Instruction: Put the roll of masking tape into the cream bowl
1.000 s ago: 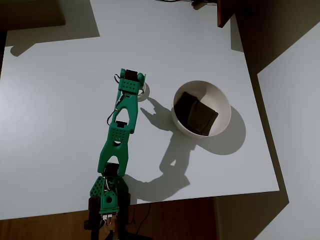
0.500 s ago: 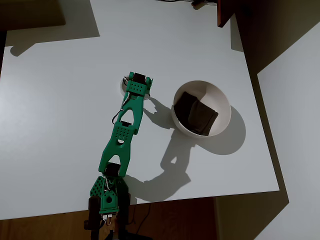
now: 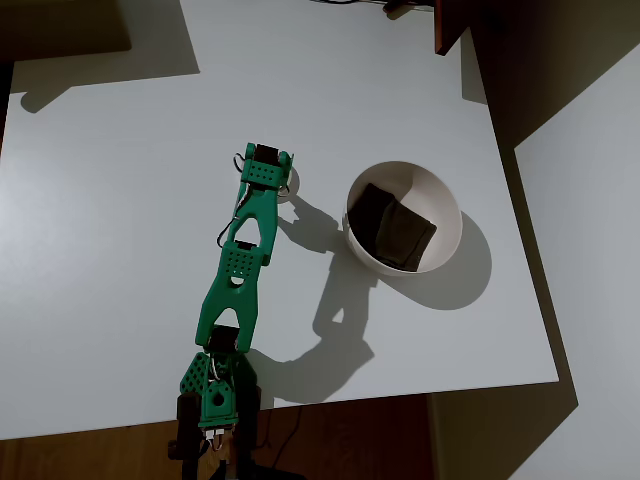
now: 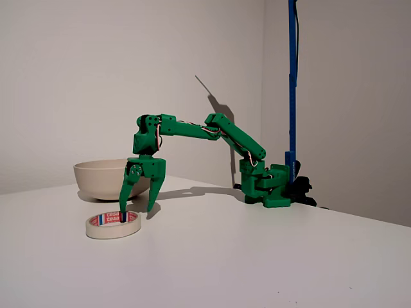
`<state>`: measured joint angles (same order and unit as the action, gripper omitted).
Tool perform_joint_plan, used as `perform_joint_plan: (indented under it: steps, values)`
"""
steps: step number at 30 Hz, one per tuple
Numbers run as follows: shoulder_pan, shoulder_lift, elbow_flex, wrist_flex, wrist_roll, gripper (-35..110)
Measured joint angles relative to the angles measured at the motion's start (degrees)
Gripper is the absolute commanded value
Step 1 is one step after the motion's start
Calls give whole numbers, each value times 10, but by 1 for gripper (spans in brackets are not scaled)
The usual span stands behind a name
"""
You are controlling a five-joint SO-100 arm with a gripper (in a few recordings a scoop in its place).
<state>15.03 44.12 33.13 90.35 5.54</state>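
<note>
The roll of masking tape lies flat on the white table, an off-white ring with red marks on its inner core. In the overhead view only an edge of the roll of masking tape peeks out to the right of the green wrist. My gripper points straight down and is open. One finger reaches into the ring's hole, the other stands outside its wall. From above, my gripper is left of the cream bowl. The cream bowl holds a dark brown square piece.
The arm's base sits at the table's near edge. A blue pole rises behind the base. A dark wooden piece overhangs the table's far right corner. The table drops off just right of the bowl.
The gripper swung slightly right half a second ago and has come back left. The tape's edge shows on its right side again. The bowl has not moved.
</note>
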Motion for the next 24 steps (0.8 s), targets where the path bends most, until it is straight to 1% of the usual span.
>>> perform_joint_plan:
  steps: [10, 15, 17, 18, 24]
  values:
    - [2, -49, 0, -18, -2, 15]
    - [1, -50, 0, -28, 4, 6]
    - [-4, -50, -1, -30, 4, -1]
    - [-5, -50, -4, -34, 4, -7]
    - [-13, -50, -4, -40, 12, -8]
